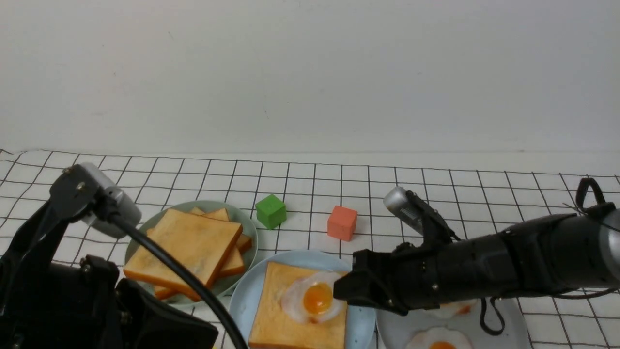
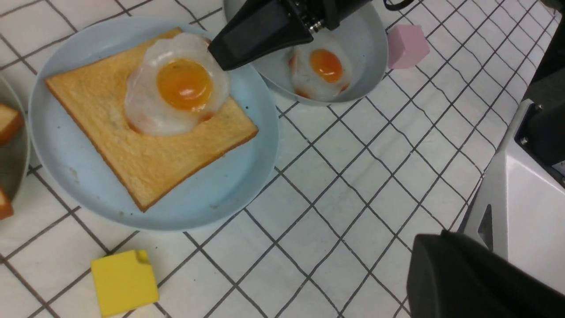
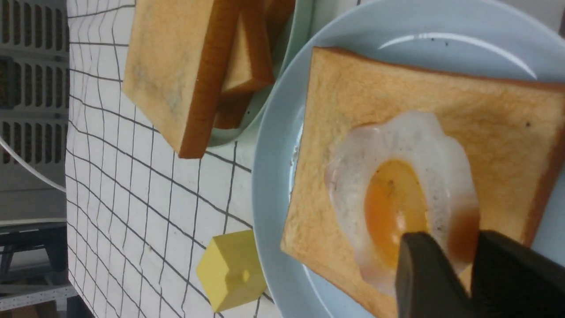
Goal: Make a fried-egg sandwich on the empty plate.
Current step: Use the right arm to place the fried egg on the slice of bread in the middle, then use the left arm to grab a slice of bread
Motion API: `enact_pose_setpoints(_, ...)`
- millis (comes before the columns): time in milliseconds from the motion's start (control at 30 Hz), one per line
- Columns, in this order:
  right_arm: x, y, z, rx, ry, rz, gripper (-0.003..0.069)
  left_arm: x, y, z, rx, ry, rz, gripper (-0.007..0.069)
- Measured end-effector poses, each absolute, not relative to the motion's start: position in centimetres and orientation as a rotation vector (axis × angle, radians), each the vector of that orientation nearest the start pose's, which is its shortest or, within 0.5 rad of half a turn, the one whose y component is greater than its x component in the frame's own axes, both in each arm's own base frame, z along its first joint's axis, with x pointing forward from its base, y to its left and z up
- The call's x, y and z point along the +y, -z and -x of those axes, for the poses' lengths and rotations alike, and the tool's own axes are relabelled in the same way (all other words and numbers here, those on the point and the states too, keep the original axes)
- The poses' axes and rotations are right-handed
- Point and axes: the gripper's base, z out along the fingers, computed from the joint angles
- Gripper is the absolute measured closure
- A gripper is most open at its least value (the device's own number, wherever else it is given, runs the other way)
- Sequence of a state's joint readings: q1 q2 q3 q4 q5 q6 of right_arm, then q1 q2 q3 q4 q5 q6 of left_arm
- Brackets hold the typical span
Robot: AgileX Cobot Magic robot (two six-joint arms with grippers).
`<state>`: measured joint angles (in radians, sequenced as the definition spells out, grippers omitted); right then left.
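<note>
White wall (image 1: 310,72) fills the upper half of the front view, and below it a worktop (image 1: 484,184) under a white cloth with a black grid runs across the frame. At lower right the right arm (image 1: 508,271) reaches in toward bottom centre. At lower left the left arm (image 1: 48,291) sits low.

At bottom centre lies the light-blue plate (image 1: 242,305). To its upper left is a sage-green plate (image 1: 249,232) with a loose pile of toast (image 1: 189,247). To its right is a grey plate (image 1: 513,325) with more eggs (image 1: 438,339).

On the light-blue plate lies 1 toast slice (image 1: 276,310), flat, with 1 fried egg (image 1: 315,298) on its upper right part and no second slice over it. The right end effector (image 1: 341,290) is at the egg's right edge, its fingers a little apart. The left end effector (image 2: 441,265) has its fingers together, clear of the plates.

Above the plates stand a green cube (image 1: 270,211) and an orange cube (image 1: 342,223). The left wrist view shows a yellow block (image 2: 124,282) and a pink block (image 2: 406,46).
</note>
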<state>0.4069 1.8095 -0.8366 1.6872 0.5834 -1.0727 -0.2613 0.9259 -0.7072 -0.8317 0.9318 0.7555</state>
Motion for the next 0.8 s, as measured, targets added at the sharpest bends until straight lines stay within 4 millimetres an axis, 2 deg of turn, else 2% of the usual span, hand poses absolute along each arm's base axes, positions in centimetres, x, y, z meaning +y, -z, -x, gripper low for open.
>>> enact_pose_setpoints(33, 17.7, -16.0, -28.3, 2.526, -1.134, 0.078, 0.03, -9.3, -30.5, -14.2, 2.238, 0.806, -0.752, 0.0624)
enact_pose_setpoints(100, 17.5, -17.4, -27.9, 2.494, -1.101, 0.19, 0.0204, -9.2, -30.7, -14.6, 2.233, 0.793, -0.68, 0.0619)
enact_pose_setpoints(133, 17.4, -17.8, -27.8, 2.481, -1.099, 0.204, 0.0185, -9.2, -30.7, -14.6, 2.236, 0.795, -0.675, 0.0617)
enact_pose_setpoints(200, 16.9, -21.3, -26.6, 2.391, -1.055, 0.345, 0.0078, -8.9, -30.9, -15.5, 2.218, 0.764, -0.522, 0.0601)
enact_pose_setpoints(233, 16.7, -22.9, -26.0, 2.353, -1.048, 0.38, 0.005, -8.8, -30.9, -15.8, 2.216, 0.754, -0.474, 0.0594)
enact_pose_setpoints(267, 16.6, -23.2, -25.9, 2.35, -1.051, 0.376, 0.0045, -8.8, -30.9, -16.0, 2.22, 0.757, -0.452, 0.0592)
enact_pose_setpoints(300, 16.1, -25.4, -24.9, 2.31, -1.025, 0.429, 0.0025, -8.6, -30.8, -16.6, 2.223, 0.743, -0.378, 0.0585)
enact_pose_setpoints(333, 15.9, -25.9, -24.6, 2.312, -1.016, 0.444, 0.0019, -8.5, -30.7, -17.0, 2.225, 0.727, -0.34, 0.058)
enact_pose_setpoints(367, 15.1, -28.5, -23.3, 2.303, -0.986, 0.476, 0.0015, -8.3, -30.0, -18.1, 2.273, 0.699, -0.259, 0.0575)
enact_pose_setpoints(400, 14.9, -28.6, -23.1, 2.313, -0.964, 0.507, 0.0015, -8.2, -29.9, -18.3, 2.282, 0.686, -0.253, 0.0574)
enact_pose_setpoints(433, 14.4, -29.7, -22.4, 2.319, -0.93, 0.534, 0.002, -7.9, -29.7, -19.0, 2.312, 0.666, -0.218, 0.0573)
enact_pose_setpoints(467, 13.4, -31.3, -21.3, 2.379, -0.851, 0.549, 0.0036, -7.1, -28.9, -20.9, 2.39, 0.64, -0.111, 0.0572)
enact_pose_setpoints(500, 12.8, -32.0, -20.7, 2.417, -0.783, 0.554, 0.005, -6.7, -28.6, -21.7, 2.424, 0.635, -0.059, 0.0571)
enact_pose_setpoints(533, 12.6, -32.2, -20.7, 2.418, -0.766, 0.549, 0.0053, -6.6, -28.4, -22.2, 2.436, 0.636, -0.039, 0.0571)
enact_pose_setpoints(567, 11.4, -33.1, -19.6, 2.468, -0.65, 0.54, 0.0074, -5.4, -27.8, -24.0, 2.489, 0.641, 0.06, 0.0572)
enact_pose_setpoints(633, 10.4, -33.7, -18.6, 2.494, -0.583, 0.492, 0.009, -3.7, -26.9, -26.0, 2.549, 0.686, 0.189, 0.0572)
enact_pose_setpoints(800, 9.4, -35.4, -15.7, 2.425, -0.616, 0.459, 0.0098, 0.2, -23.5, -29.0, 2.605, 0.844, 0.506, 0.0552)
